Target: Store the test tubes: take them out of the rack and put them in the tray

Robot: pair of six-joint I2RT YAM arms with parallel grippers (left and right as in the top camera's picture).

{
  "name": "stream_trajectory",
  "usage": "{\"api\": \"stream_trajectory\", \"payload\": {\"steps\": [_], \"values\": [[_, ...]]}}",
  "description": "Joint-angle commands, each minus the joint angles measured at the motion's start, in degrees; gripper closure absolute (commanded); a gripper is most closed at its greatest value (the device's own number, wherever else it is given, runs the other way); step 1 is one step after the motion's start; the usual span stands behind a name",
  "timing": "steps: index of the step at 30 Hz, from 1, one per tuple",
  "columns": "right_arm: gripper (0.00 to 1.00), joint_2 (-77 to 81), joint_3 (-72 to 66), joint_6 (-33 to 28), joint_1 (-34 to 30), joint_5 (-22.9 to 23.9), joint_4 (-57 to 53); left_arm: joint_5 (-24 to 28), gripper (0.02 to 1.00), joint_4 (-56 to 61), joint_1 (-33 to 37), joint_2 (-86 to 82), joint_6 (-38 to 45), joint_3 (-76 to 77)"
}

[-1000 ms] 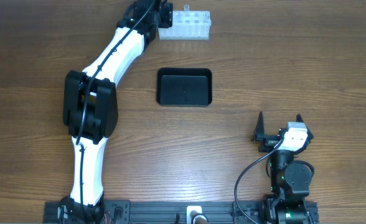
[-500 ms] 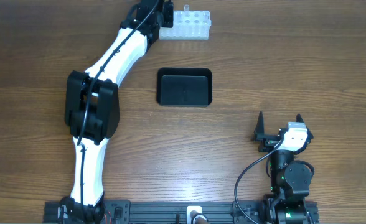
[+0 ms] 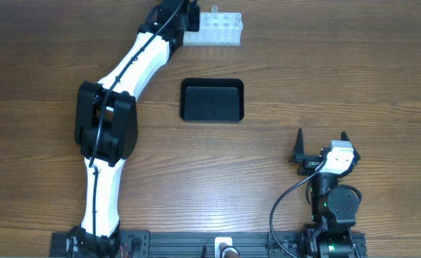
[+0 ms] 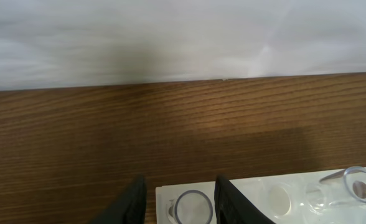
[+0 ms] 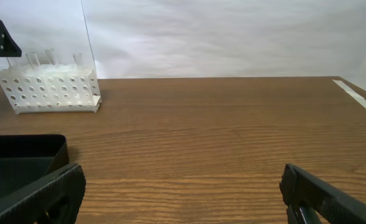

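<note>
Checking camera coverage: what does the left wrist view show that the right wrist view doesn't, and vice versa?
Left wrist view: the closing left gripper astride the round mouth of a clear test tube, seen from above, at the end of the white plastic rack. Right wrist view: a corner of the black plastic tray, the open right gripper, the rack's perforated side. Both: the rack, tubes standing in it, the brown wooden table.
</note>
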Motion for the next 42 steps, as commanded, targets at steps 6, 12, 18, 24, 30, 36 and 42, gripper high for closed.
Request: {"api": "stream_trajectory", "payload": {"steps": [6, 12, 18, 24, 30, 36, 42], "values": [[0.007, -0.46, -0.33, -0.46, -0.42, -0.28, -0.20, -0.63, 0.706, 0.20, -0.20, 1.99, 0.22, 1.66], [0.009, -0.46, -0.33, -0.46, -0.42, -0.28, -0.20, -0.63, 0.796, 0.63, -0.44, 1.99, 0.24, 1.66], [0.009, -0.46, -0.33, -0.46, -0.42, -0.28, -0.20, -0.63, 0.864, 0.63, -0.44, 1.99, 0.24, 1.66], [0.009, -0.46, -0.33, -0.46, -0.42, -0.28, -0.20, -0.66, 0.890, 0.59, -0.44, 1.92, 0.24, 1.86], [0.007, -0.46, -0.33, -0.46, -0.42, -0.26, -0.22, -0.63, 0.897, 0.52, -0.48, 0.98, 0.24, 2.03], [0.009, -0.46, -0.33, -0.46, -0.42, -0.26, -0.20, -1.36, 0.897, -0.31, -1.05, -3.74, 2.43, 2.03], [0.007, -0.46, -0.33, -0.46, -0.42, -0.28, -0.22, -2.95, 0.899, -1.95, -1.57, -13.92, 5.42, 2.03]]}}
